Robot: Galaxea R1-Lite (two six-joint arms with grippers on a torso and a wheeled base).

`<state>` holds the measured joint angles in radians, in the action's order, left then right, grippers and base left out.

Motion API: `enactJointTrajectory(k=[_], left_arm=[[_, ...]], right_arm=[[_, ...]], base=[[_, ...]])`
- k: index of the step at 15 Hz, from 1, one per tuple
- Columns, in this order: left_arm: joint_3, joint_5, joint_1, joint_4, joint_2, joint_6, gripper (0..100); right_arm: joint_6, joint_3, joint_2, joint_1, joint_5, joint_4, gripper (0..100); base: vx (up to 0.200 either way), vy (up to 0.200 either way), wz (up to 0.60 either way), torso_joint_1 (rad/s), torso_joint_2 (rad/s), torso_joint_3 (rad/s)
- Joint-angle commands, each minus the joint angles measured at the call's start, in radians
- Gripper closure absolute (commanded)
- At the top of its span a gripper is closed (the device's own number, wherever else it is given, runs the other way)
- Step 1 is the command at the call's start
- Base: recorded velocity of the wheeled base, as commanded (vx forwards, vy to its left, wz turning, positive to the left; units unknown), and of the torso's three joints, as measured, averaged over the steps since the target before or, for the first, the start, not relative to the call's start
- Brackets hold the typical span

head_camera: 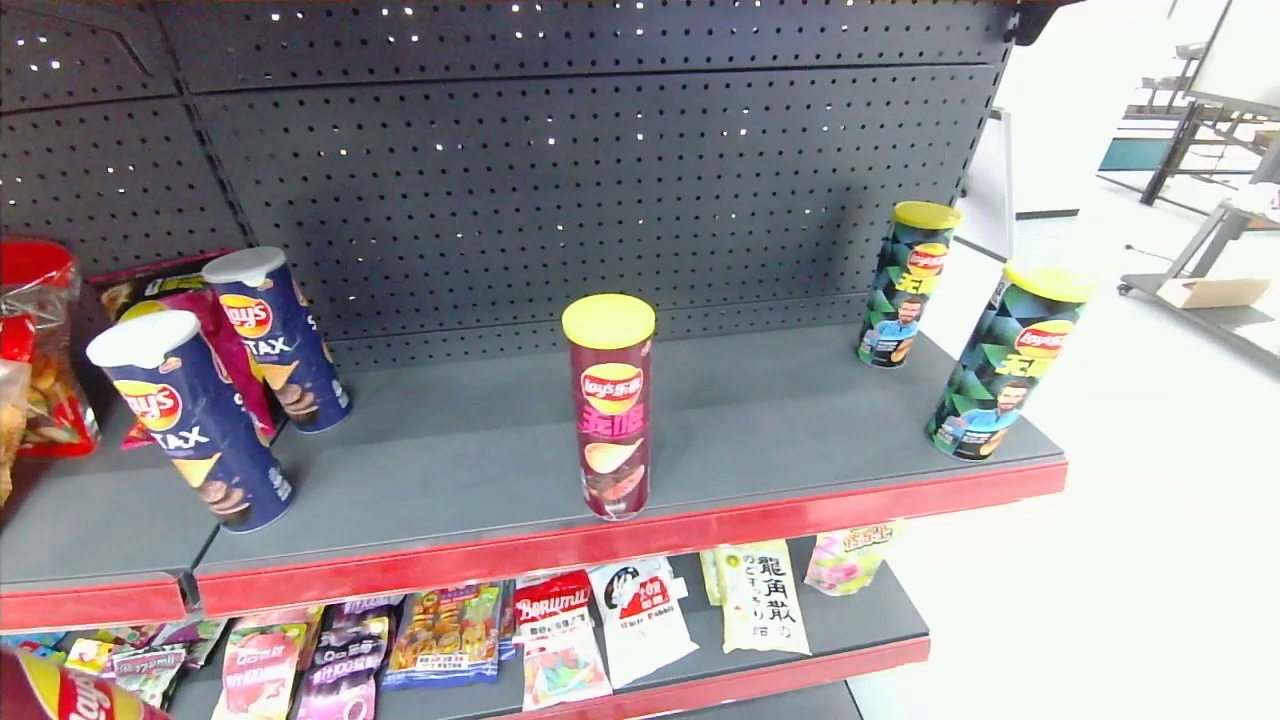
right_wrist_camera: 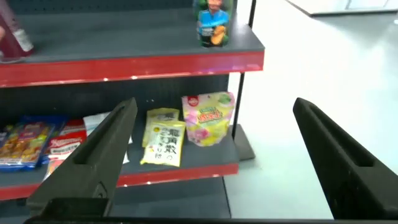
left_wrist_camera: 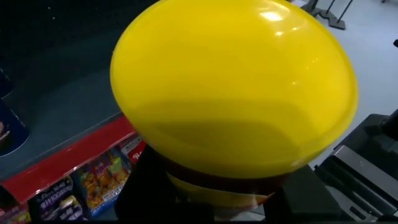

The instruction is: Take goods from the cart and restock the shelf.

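A red chip can with a yellow lid (left_wrist_camera: 236, 87) sits between the dark fingers of my left gripper (left_wrist_camera: 224, 196), which is shut on it. The same can (head_camera: 60, 695) pokes in at the head view's lower left corner, below the shelf's front edge. On the grey upper shelf (head_camera: 480, 470) stand a maroon can (head_camera: 612, 420) at the front middle, two blue cans (head_camera: 195, 420) on the left and two green-black cans (head_camera: 1005, 365) on the right. My right gripper (right_wrist_camera: 211, 162) hangs open and empty, facing the shelf's right end below the green-black can (right_wrist_camera: 214, 22).
Snack bags (head_camera: 450, 630) line the lower shelf, with a yellow bag (right_wrist_camera: 163, 137) and a pink one (right_wrist_camera: 208, 118) near its right end. A red snack bag (head_camera: 35, 340) stands far left. Open floor (head_camera: 1150, 520) lies right of the shelf, with tables (head_camera: 1215, 290) beyond.
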<state>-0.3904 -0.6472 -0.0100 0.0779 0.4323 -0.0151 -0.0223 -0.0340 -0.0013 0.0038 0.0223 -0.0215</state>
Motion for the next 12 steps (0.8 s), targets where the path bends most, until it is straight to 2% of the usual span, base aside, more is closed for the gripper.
enactJointTrajectory(k=[1, 3, 5, 7, 8, 10, 12], left_arm=[[-0.001, 0.011, -0.001, -0.001, 0.025, 0.000, 100], [0.001, 0.060, -0.002, -0.058, 0.109, -0.002, 100], [-0.002, 0.138, -0.002, -0.196, 0.281, 0.000, 100], [-0.002, 0.147, -0.001, -0.331, 0.416, -0.002, 100], [-0.004, 0.147, 0.002, -0.403, 0.488, -0.003, 100], [-0.004, 0.147, 0.030, -0.468, 0.552, -0.002, 100], [-0.002, 0.144, 0.053, -0.472, 0.563, 0.000, 100]], right_arm=[[-0.001, 0.000, 0.001, 0.001, 0.001, 0.000, 0], [0.001, 0.000, 0.001, 0.001, 0.001, 0.000, 0], [0.004, 0.000, 0.001, 0.001, 0.005, 0.000, 0], [0.007, 0.000, 0.001, 0.001, 0.077, 0.003, 0], [0.007, 0.000, 0.001, 0.001, 0.082, 0.003, 0], [-0.018, 0.000, 0.001, 0.001, 0.054, 0.002, 0], [-0.016, -0.003, 0.012, -0.008, 0.041, -0.006, 0]], base=[[0.000, 0.000, 0.00, 0.000, 0.00, 0.000], [0.000, 0.000, 0.00, 0.000, 0.00, 0.000], [0.000, 0.000, 0.00, 0.000, 0.00, 0.000], [0.000, 0.000, 0.00, 0.000, 0.00, 0.000], [0.000, 0.000, 0.00, 0.000, 0.00, 0.000], [0.000, 0.000, 0.00, 0.000, 0.00, 0.000], [0.000, 0.000, 0.00, 0.000, 0.00, 0.000]])
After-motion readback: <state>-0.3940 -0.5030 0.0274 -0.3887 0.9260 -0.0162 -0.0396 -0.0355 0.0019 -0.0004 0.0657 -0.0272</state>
